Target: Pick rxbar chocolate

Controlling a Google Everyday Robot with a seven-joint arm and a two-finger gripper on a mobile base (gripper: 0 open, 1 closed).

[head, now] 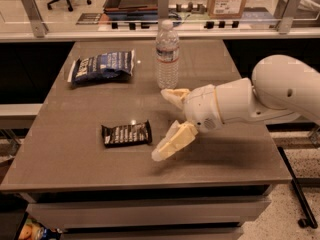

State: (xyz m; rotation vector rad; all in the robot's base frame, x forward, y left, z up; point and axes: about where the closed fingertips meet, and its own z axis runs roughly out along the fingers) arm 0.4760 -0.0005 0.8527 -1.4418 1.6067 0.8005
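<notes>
Camera view: a grey-brown flat counter point(70, 154), seen from its near edge.
Landmark: a clear plastic water bottle point(167, 54) with a white cap, standing upright toward the counter's far side.
Task item: a flat rectangular rxbar chocolate point(126, 134) in a glossy black wrapper with white lettering. It lies flat nearer the camera than the bottle, a little to its left and well apart from it.
End effector: a cream-coloured two-finger end effector point(160, 125) on a white arm reaching from the right, in front of the bottle. Its fingers are spread wide and hold nothing, and the lower fingertip is just beside the bar's right end.
Snack bag: a crinkled blue-and-white snack bag point(102, 66), lying flat to the left of the bottle, near it but apart.
</notes>
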